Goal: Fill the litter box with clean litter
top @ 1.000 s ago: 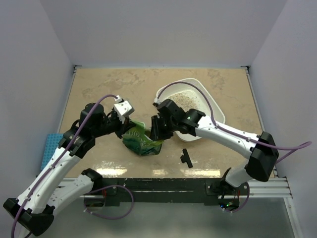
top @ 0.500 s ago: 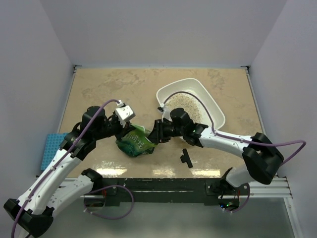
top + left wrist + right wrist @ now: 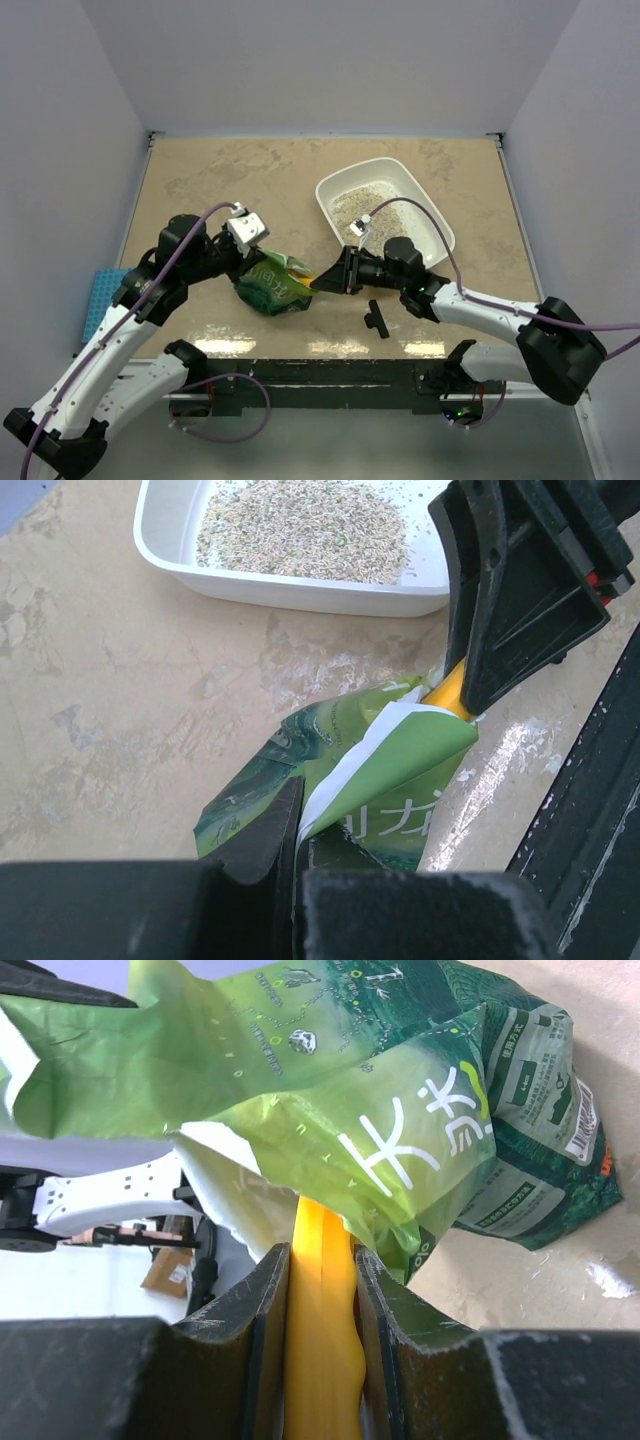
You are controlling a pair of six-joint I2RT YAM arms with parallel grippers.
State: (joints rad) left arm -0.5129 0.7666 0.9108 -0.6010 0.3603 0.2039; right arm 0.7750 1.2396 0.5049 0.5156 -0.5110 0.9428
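The white litter box (image 3: pixel 432 222) stands right of centre and holds a heap of clean litter (image 3: pixel 370 204); both also show in the left wrist view, the box (image 3: pixel 300 588) and the litter (image 3: pixel 300 530). A crinkled green bag (image 3: pixel 272 285) lies near the front between the arms. My left gripper (image 3: pixel 247 262) is shut on the bag's left edge (image 3: pixel 330 780). My right gripper (image 3: pixel 330 279) is shut on a yellow tool that reaches into the bag's open mouth. The bag (image 3: pixel 330 1110) fills the right wrist view.
A small black clip (image 3: pixel 377 319) lies on the tan table near the front edge, right of the bag. A blue textured pad (image 3: pixel 100 300) sits off the table's left edge. Grey walls close in the back and sides.
My right gripper has turned but stayed at the bag. The bag stayed at about the same height with my left gripper still on it.
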